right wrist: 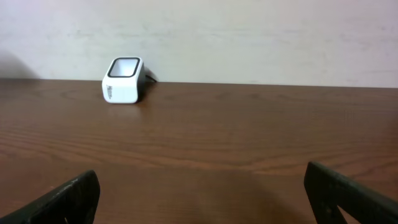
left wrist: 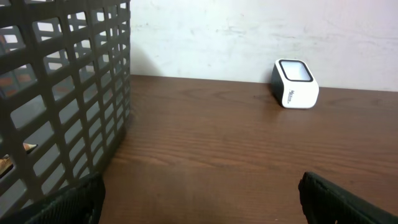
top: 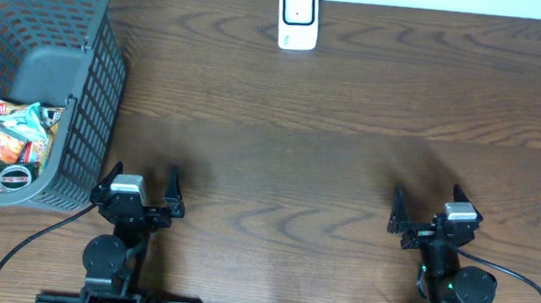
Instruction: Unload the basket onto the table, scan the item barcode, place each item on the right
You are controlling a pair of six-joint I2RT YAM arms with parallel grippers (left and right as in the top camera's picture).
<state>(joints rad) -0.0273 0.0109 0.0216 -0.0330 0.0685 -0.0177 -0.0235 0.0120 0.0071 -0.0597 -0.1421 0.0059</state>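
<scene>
Table [top: 327, 175]: dark wood grain, smooth, with slight sheen.
Basket [top: 101, 90]: grey plastic lattice, matt.
Scanner [top: 298, 18]: white plastic, glossy.
Packets [top: 10, 136] inside the Basket: glossy printed film.

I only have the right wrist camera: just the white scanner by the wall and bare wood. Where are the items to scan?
Observer: In a grey mesh basket on the left arm's side, outside your view.
Operator: What's in it?
Observer: Colourful snack packets piled at its near end, with a round dark-topped item among them.
Operator: Is the left gripper holding one?
Observer: No. The left gripper is open and empty, just outside the basket's near corner, not over it.
</scene>
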